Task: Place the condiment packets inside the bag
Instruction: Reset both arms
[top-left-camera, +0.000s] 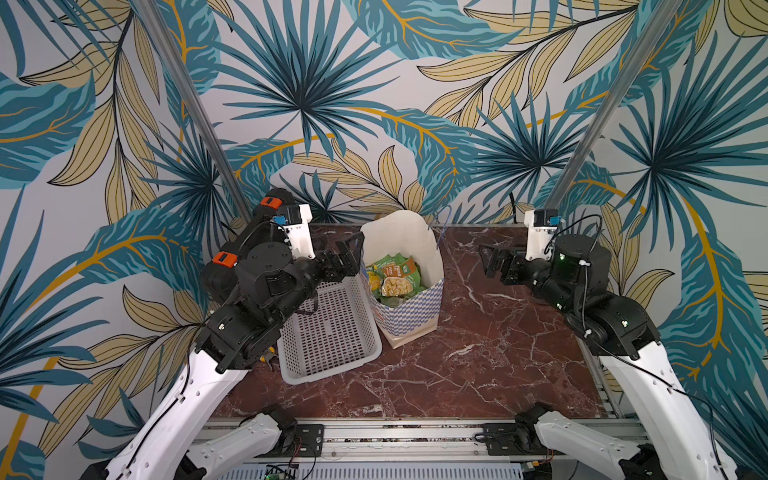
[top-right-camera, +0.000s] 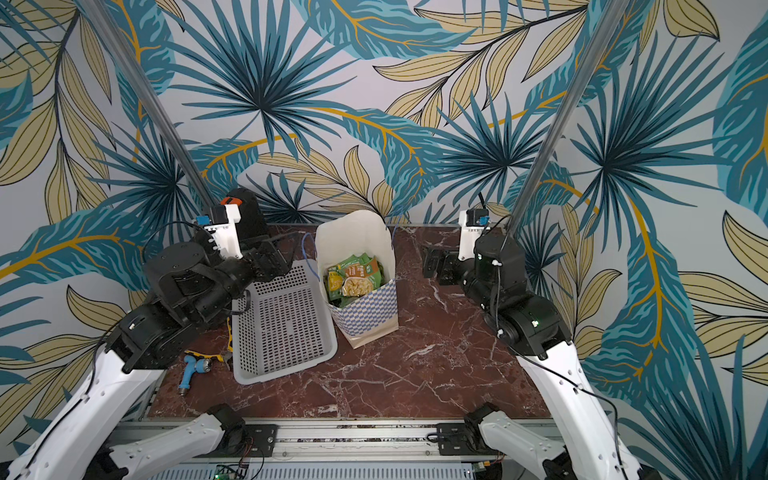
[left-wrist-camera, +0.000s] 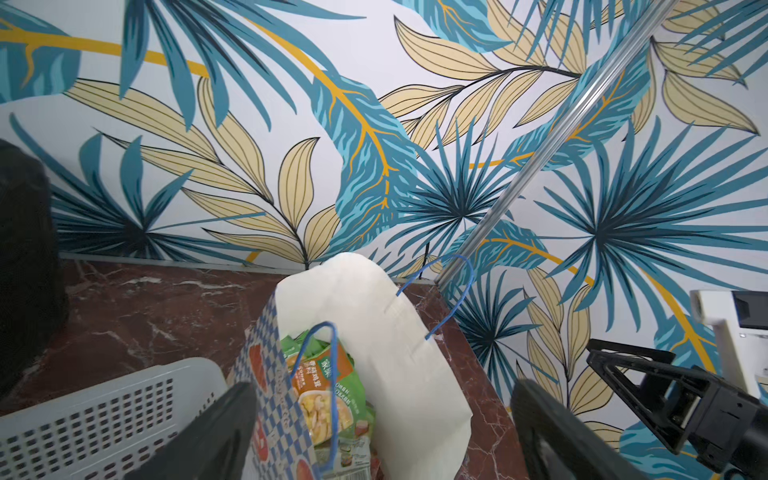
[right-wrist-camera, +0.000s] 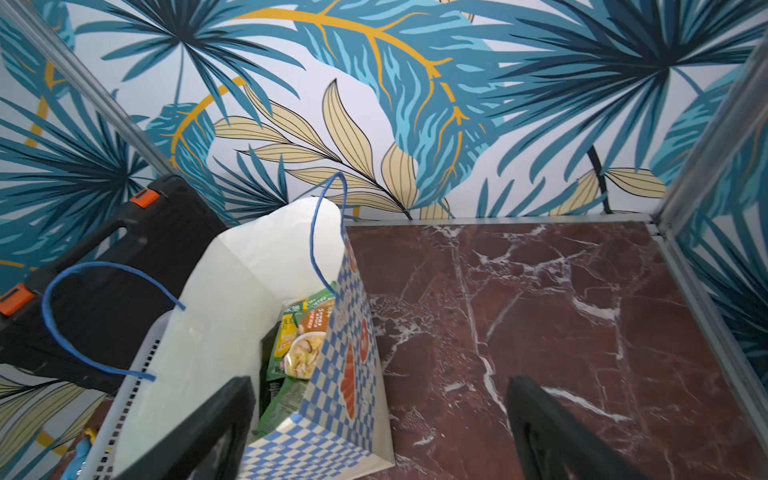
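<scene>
— Starting with the condiment packets (top-left-camera: 392, 276): where exactly?

— Heaped low inside the bag (top-left-camera: 415, 320), mid-table and toward the far side. No sign of any on the marble table (top-left-camera: 478, 357), nor in the perforated basket (top-left-camera: 332, 332) just left of the bag, apparently touching it.

— And the pincers?

— Spread wide on both arms, clasping nothing. Left gripper (top-left-camera: 352, 254) just beside the bag's left rim, over the basket's far end. Right gripper (top-left-camera: 487, 261) apart on the right, over bare marble, pointing leftward at the bag.

— So, from either pincer, which way to the packets?

— Inward and down. Rightward and down from the left one, clearly the nearer; leftward and down from the right one. Reachable only through the open mouth, given the bag's upright long axis.

— Materials?

— Flat glossy plastic pouches in green, orange and yellow, crinkled and overlapping, probably slippery. Stiff paper for the bag: blue-and-white check outside, cream inside, far wall rising to a rounded flap. Thin blue cord handles (left-wrist-camera: 333, 374) looping loose at both sides. Rigid grey plastic for the basket; polished red-brown stone underneath.

— Judging by that, much left to do?

— Probably not; seemingly all packed. Likely only a retreat, so worth lifting clear before swinging outward, especially on the left, to avoid snagging a cord and tipping the light bag.
</scene>
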